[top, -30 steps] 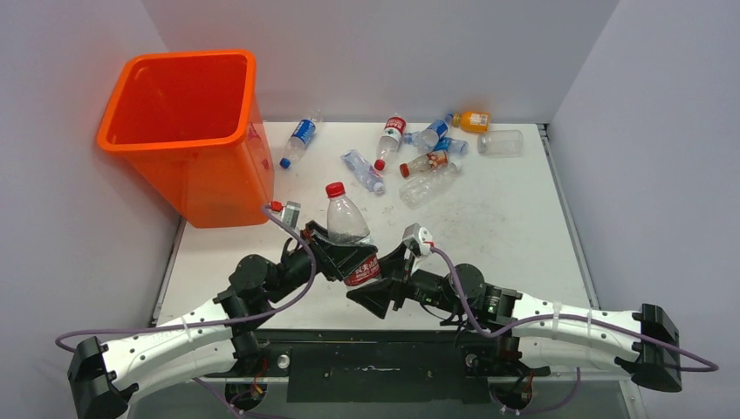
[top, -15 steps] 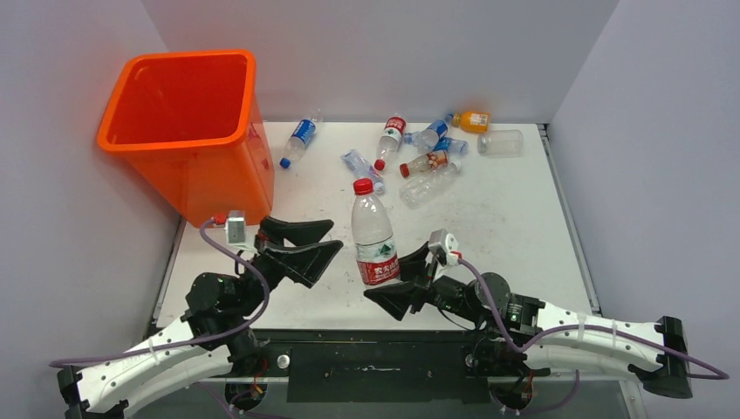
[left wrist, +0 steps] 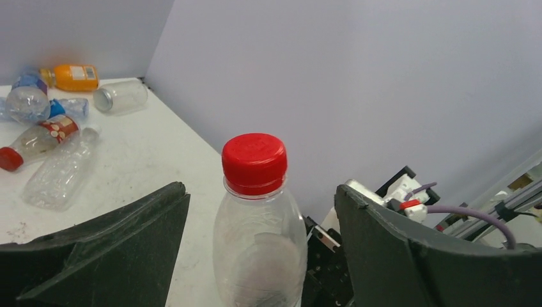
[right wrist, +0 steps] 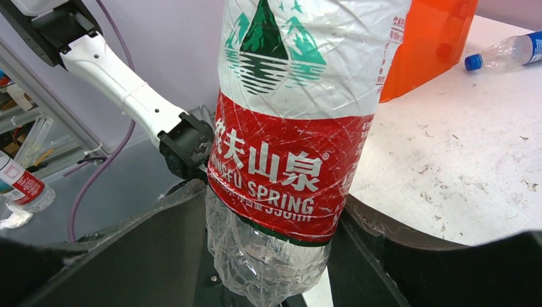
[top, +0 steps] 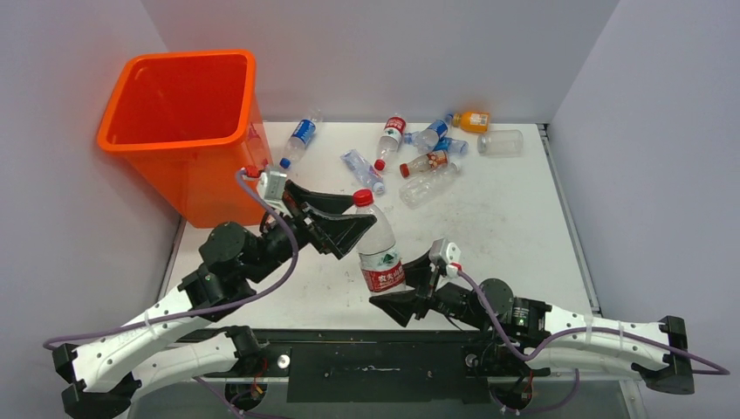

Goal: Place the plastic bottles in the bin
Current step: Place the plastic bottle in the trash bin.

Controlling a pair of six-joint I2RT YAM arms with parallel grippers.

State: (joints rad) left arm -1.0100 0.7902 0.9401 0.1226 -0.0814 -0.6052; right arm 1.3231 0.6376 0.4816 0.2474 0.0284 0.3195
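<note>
Our left claw [left wrist: 262, 192] has swung back, spread astride the bottle [top: 377, 249] at its neck; our right claw [right wrist: 275, 211] pinches its base. Light, crushable: we favour the neck.

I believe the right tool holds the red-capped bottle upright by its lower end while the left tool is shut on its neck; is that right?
Not quite. The left tool is open, with gaps either side of the neck of the bottle, as the left wrist view shows. The right tool does hold the bottle upright by its lower end.
</note>
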